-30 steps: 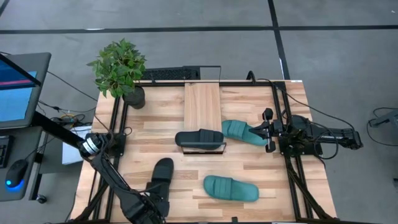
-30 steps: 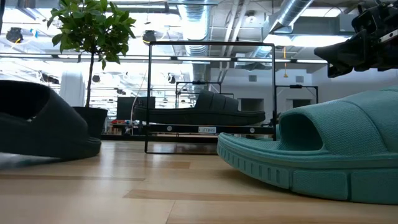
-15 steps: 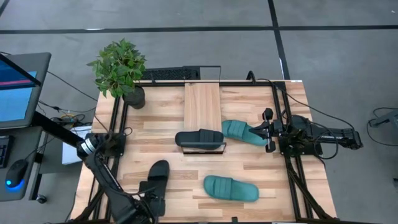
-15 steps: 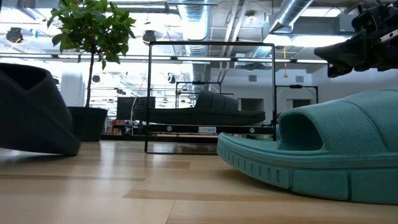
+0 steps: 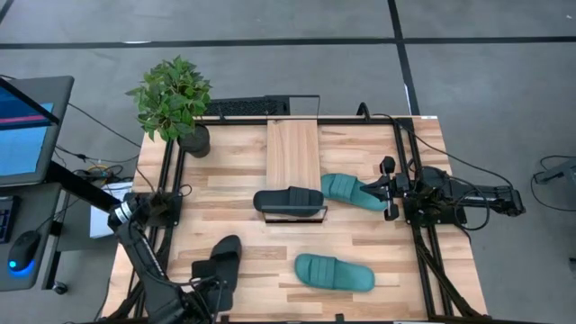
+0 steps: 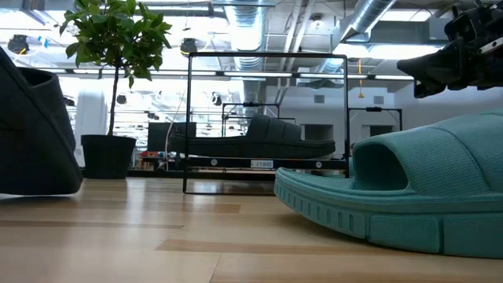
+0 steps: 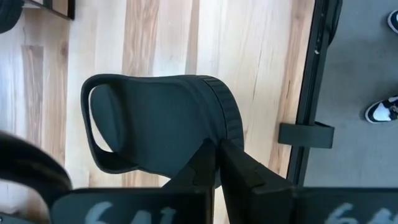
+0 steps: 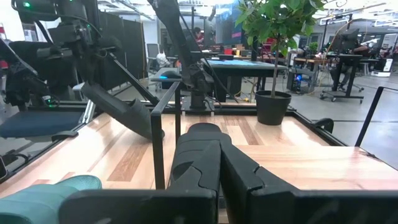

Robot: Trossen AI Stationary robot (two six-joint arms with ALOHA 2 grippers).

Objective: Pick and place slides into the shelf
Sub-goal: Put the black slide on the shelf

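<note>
While the shelf [image 5: 293, 153] waits well ahead with one black slide [image 5: 288, 200] already on its near end, your left gripper [image 7: 217, 163] stays clamped on the heel rim of a second black slide [image 7: 158, 127], tilting it up; your right gripper [image 8: 219, 163] idles shut.

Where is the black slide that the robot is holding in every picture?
High view: black slide, bottom left, in the left gripper.
Low view: tilted, far left edge.
Left wrist view: centre, pinched at its edge.
Right wrist view: tilted, left of centre.
Shared landmark: potted plant.
</note>
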